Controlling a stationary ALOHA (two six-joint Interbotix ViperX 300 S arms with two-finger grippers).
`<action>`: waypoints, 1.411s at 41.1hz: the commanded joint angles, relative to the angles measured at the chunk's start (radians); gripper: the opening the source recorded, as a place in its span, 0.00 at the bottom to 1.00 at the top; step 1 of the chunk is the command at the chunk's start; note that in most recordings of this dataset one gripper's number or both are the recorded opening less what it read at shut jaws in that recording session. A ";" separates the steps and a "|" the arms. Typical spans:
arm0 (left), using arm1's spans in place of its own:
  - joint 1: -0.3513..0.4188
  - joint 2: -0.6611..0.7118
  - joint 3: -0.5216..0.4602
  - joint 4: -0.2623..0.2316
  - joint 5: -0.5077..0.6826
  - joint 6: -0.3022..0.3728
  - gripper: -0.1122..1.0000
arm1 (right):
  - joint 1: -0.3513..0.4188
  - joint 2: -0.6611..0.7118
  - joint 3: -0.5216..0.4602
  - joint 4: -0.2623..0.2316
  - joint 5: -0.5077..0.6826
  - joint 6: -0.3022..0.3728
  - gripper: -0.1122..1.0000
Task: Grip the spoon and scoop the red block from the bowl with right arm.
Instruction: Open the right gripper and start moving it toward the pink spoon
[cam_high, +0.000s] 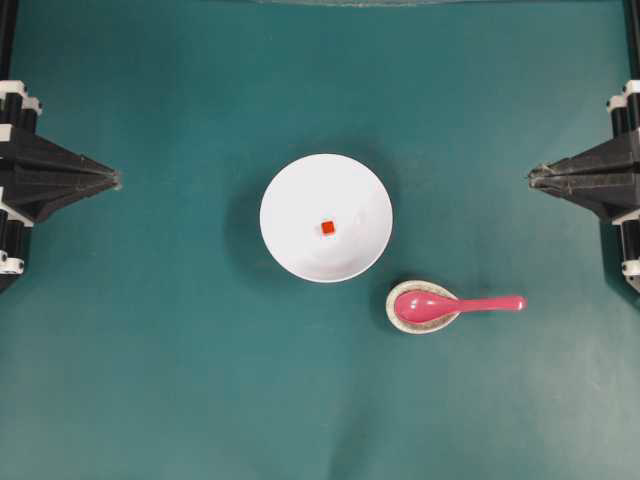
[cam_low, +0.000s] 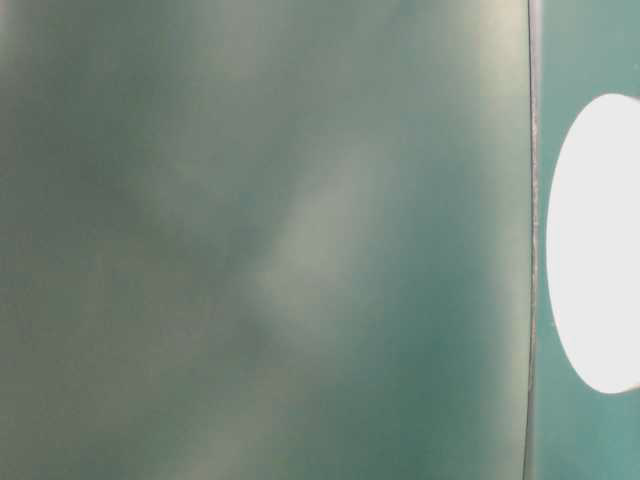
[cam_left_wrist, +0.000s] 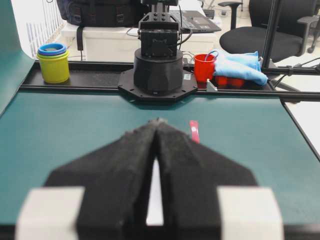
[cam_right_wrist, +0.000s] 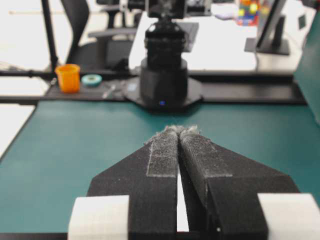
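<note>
We see the pink spoon lying with its scoop in a small speckled egg-shaped spoon rest, its handle pointing out toward the right side of the green table. Just up and left of it, near but apart, stands the white bowl, and the tiny red block sits on the bowl's floor near its middle. In the table-level view we make out only a large white part of the bowl, cut off at the right edge.

The right gripper waits at the right edge, well apart from the spoon, its jaws pressed together at the tips and holding nothing; its wrist view shows the same. The left gripper sits at the left edge, likewise closed and empty. From its own camera we glimpse the spoon's handle beyond its fingertips.
</note>
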 joint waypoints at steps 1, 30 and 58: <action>-0.003 0.012 -0.037 0.003 0.055 -0.015 0.10 | 0.005 0.005 -0.023 0.005 -0.005 0.020 0.10; -0.003 0.014 -0.060 0.003 0.189 -0.014 0.10 | 0.005 0.020 -0.081 0.008 0.170 0.021 0.10; -0.003 0.011 -0.060 0.003 0.195 -0.014 0.10 | 0.005 0.003 -0.129 0.026 0.327 0.021 0.35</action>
